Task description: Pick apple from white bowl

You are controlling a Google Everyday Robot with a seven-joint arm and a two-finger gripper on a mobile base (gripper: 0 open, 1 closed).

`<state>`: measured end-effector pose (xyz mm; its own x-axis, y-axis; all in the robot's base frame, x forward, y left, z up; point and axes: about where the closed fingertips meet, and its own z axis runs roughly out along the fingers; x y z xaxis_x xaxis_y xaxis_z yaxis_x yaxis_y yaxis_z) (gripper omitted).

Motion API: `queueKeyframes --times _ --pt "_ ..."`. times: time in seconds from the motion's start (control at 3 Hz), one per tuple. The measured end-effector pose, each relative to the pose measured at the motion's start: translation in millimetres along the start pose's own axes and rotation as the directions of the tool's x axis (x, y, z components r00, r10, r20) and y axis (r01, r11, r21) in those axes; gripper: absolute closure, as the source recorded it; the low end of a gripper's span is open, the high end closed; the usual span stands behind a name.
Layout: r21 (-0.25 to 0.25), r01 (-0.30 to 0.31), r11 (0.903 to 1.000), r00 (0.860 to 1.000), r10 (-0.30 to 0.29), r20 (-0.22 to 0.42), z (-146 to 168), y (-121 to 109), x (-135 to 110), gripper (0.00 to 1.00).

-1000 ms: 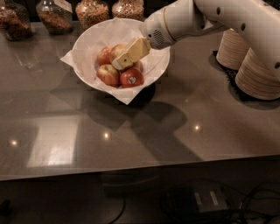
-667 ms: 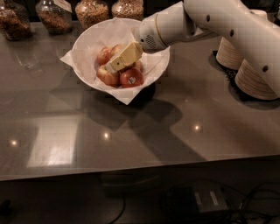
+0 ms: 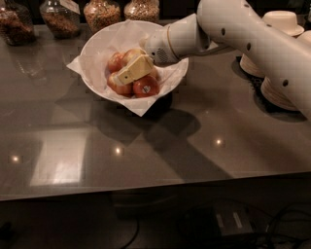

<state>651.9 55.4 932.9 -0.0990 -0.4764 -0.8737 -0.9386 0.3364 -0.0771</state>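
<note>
The white bowl (image 3: 97,44), lined with crumpled white paper whose corners hang over the rim, stands at the back middle of the dark table. Several apples lie in it. A pale yellow-green apple with a reddish blush (image 3: 131,53) sits at the back of the pile, partly hidden by the gripper. A red apple with a white sticker (image 3: 146,86) lies at the front right, and smaller red-yellow apples (image 3: 116,62) lie on the left. My gripper (image 3: 130,73) reaches in from the right on the white arm and is down among the apples, over the pile's middle.
Several glass jars of grains (image 3: 102,12) line the table's back edge. Stacks of beige disposable bowls (image 3: 284,90) stand at the right, behind my arm. The table's front edge (image 3: 146,187) runs across the lower part of the view.
My gripper has moved left and lower into the bowl, from its right side to over the middle of the apple pile. The apples have not visibly shifted.
</note>
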Motion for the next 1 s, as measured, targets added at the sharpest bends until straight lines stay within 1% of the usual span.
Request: queueKeyframes --times 0.33,0.67,1.0 --pt "0.008 0.004 1.0000 1.000 -0.004 0.006 4.0 -1.5 5.3 0.13" --pt "0.020 0.016 0.9997 1.000 -0.017 0.014 6.1 -4.8 7.0 0.32" --pt "0.033 0.031 0.9990 0.999 -0.032 0.023 5.6 -8.0 5.6 0.55"
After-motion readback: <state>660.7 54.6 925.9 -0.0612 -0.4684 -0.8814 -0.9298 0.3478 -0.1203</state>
